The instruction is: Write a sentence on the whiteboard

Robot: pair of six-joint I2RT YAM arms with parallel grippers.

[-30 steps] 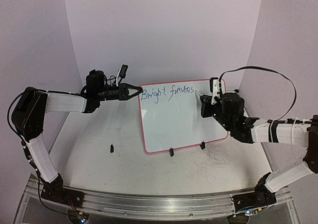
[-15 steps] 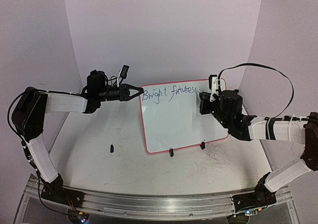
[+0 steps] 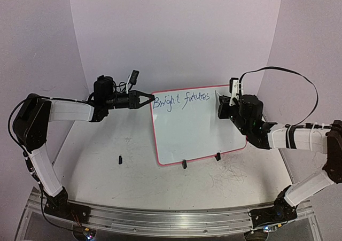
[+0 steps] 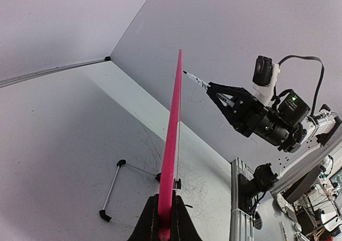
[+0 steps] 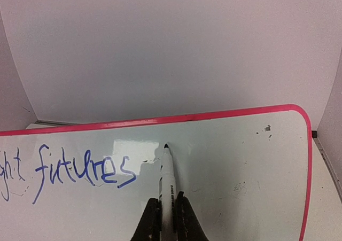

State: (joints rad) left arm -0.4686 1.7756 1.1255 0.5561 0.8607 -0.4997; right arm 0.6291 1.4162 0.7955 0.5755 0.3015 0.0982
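whiteboard (image 3: 197, 134) on table (image 3: 107, 182) | sentence (image 3: 181, 100) along its top | marker (image 5: 168, 179) right of words, tip perhaps touching

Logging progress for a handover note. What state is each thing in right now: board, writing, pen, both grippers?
whiteboard: standing tilted, left edge clamped.
sentence: unfinished, reads "Bright futures".
marker: uncapped, tip beside the last word; contact unclear.
left gripper: shut on the whiteboard.
right gripper: shut on the marker.
small black piece: lying loose, left of the whiteboard.
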